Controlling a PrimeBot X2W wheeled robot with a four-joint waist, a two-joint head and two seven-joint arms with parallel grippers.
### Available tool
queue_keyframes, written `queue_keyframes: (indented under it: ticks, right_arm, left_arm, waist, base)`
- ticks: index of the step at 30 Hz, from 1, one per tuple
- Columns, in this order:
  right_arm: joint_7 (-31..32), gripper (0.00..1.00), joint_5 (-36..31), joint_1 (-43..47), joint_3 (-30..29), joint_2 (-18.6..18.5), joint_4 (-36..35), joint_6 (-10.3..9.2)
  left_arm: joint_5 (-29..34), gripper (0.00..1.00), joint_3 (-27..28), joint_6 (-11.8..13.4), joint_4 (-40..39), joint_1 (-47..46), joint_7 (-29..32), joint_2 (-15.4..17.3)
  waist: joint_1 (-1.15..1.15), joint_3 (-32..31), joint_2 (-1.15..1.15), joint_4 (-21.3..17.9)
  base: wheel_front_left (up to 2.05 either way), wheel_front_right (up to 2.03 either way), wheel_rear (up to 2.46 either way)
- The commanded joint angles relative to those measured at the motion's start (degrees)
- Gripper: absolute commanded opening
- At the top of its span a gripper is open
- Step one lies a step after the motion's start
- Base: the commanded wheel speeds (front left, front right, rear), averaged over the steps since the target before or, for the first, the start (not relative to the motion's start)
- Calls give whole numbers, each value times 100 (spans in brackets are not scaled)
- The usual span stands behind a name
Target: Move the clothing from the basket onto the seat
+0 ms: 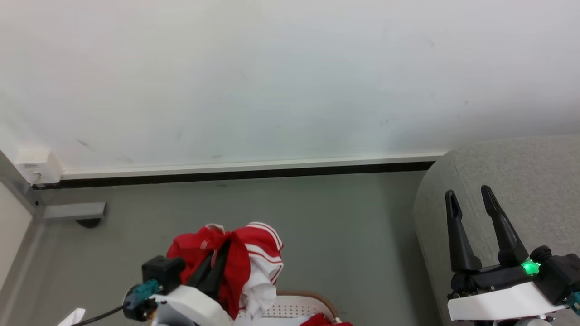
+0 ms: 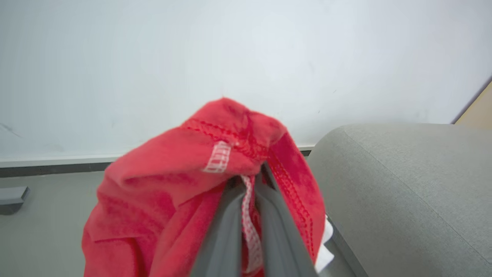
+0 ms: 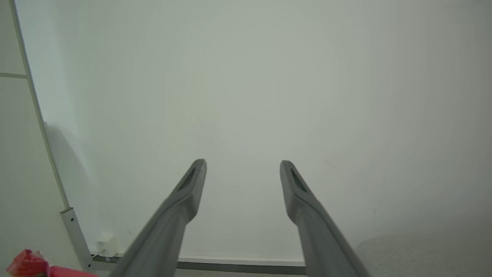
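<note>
My left gripper [image 1: 222, 253] is shut on a red jersey [image 1: 247, 258] with white panels and striped trim, which hangs bunched above the basket [image 1: 312, 302]. In the left wrist view the red jersey [image 2: 173, 181] drapes over the closed fingers [image 2: 230, 227], hiding their tips. A scrap of another red garment [image 1: 324, 320] shows inside the basket at the bottom edge. The light-grey sofa [image 1: 534, 181] rises at the right, its rounded edge [image 2: 384, 173] just right of the held jersey. Over the sofa my right gripper [image 1: 471, 199] stands open and holds nothing; its spread fingers [image 3: 184, 200] face the wall.
A white wall with a dark skirting strip [image 1: 244, 174] runs behind the grey floor [image 1: 344, 226]. A small white box [image 1: 38, 165] sits at the left corner beside a grey bracket [image 1: 74, 210]. A metal strip [image 3: 75, 234] runs up the wall.
</note>
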Motion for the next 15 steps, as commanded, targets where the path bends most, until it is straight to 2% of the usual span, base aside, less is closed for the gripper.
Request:
queue_keyframes:
  ticks: [1,15]
  right_arm:
    - [13,100,-34,98,7,-11,-39,-12]
    - [53,100,58,302,289,-11,-32,-12]
  left_arm:
    - [9,0,23,52,-241,41,43,66]
    - [-14,0,222,572,-2783,-178,937,402]
  waist:
    - [2,-151,-1,144]
    - [2,-238,-1,123]
  base:
    - [0,0,0]
    - [0,0,0]
